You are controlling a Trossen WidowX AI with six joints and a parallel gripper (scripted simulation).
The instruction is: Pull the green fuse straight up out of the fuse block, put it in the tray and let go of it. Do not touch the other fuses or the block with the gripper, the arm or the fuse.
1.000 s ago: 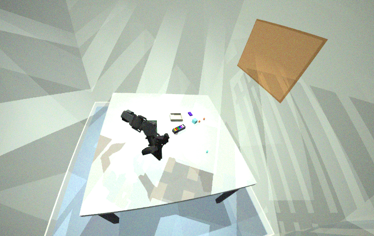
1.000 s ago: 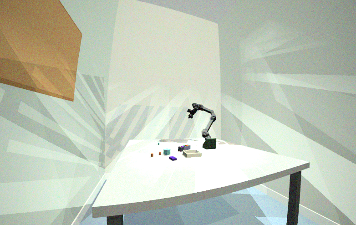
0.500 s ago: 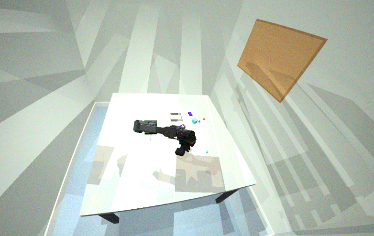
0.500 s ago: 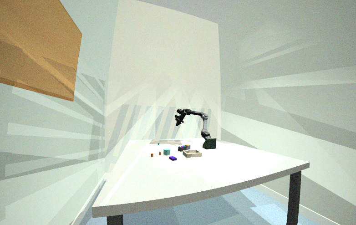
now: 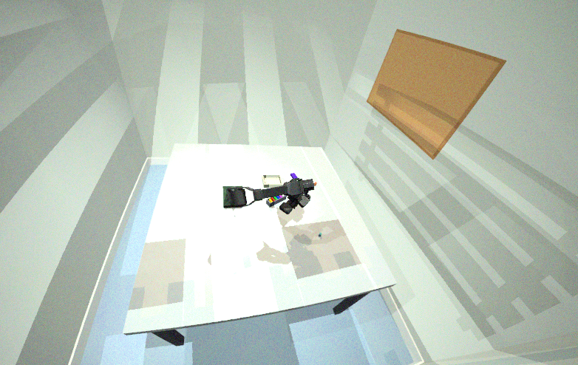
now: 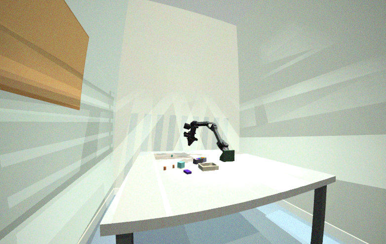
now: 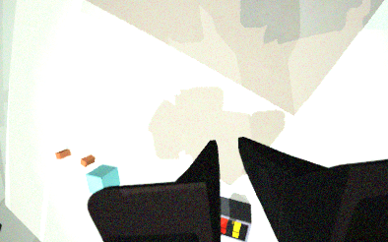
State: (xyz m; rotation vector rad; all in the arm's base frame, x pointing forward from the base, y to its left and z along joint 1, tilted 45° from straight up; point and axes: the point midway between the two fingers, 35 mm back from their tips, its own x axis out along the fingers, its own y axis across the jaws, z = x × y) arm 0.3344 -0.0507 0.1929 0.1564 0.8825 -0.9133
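On the worktop (image 5: 236, 290) (image 6: 233, 197) (image 7: 43, 123), the claw (image 5: 294, 205) (image 6: 190, 144) (image 7: 226, 145) hangs above the fuse block (image 5: 271, 203) (image 6: 199, 161) (image 7: 237, 209), narrowly parted, empty. Seated in that block, the green fuse (image 5: 276, 198) looks light, stiff, probably snug: pinch its exposed top squarely, clear of its neighbours.

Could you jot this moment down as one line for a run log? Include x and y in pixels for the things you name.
gripper (image 5: 287, 207) (image 6: 189, 144) (image 7: 226, 145): partly open, nothing held | fuse block (image 5: 276, 200) (image 6: 199, 160) (image 7: 236, 209): below | tray (image 5: 271, 180) (image 6: 208, 166): nothing seen inside

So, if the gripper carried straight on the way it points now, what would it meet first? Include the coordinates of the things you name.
Probably the white table top (image 5: 236, 281) (image 6: 233, 187) (image 7: 112, 98) near the fuse block (image 5: 277, 202) (image 6: 199, 161) (image 7: 236, 209). The gripper (image 5: 293, 205) (image 6: 190, 144) (image 7: 226, 145) points down, but depth is unclear, so clipping the block can't be ruled out.
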